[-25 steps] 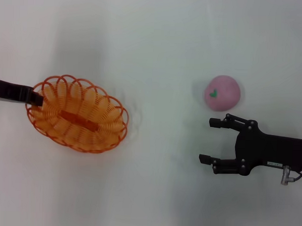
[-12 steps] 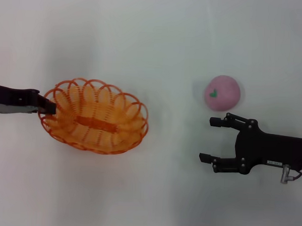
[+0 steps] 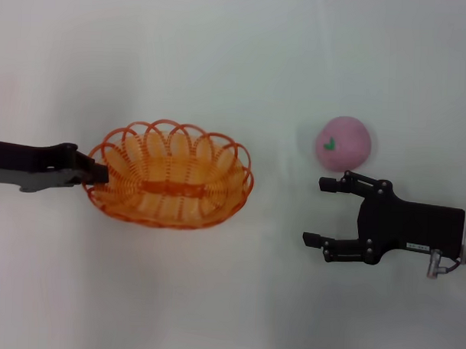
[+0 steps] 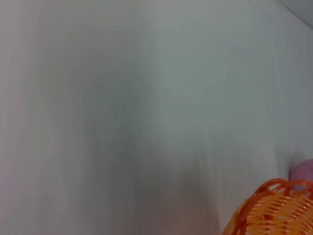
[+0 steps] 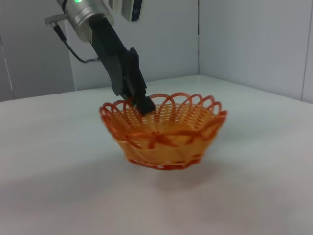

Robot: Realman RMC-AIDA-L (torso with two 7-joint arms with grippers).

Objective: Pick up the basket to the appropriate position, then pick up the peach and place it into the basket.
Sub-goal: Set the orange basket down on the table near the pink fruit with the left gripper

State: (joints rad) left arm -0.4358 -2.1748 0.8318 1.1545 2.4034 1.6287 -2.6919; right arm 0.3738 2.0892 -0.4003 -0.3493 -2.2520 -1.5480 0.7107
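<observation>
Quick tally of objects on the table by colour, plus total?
Orange: 1, the basket, its rim held by the left gripper
Pink: 1, the peach, beside the open right gripper
Total: 2

**Woven plastic, matt pink and black hardware on a smooth white top**

The basket is woven orange plastic wire with a slight sheen, its looped rim open and see-through. The peach has a smooth, matt pink skin with a small green mark. The table is a smooth, pale, faintly glossy surface. The left gripper and right gripper look like matt black plastic or metal; a silvery metal cuff sits above the left one.
</observation>
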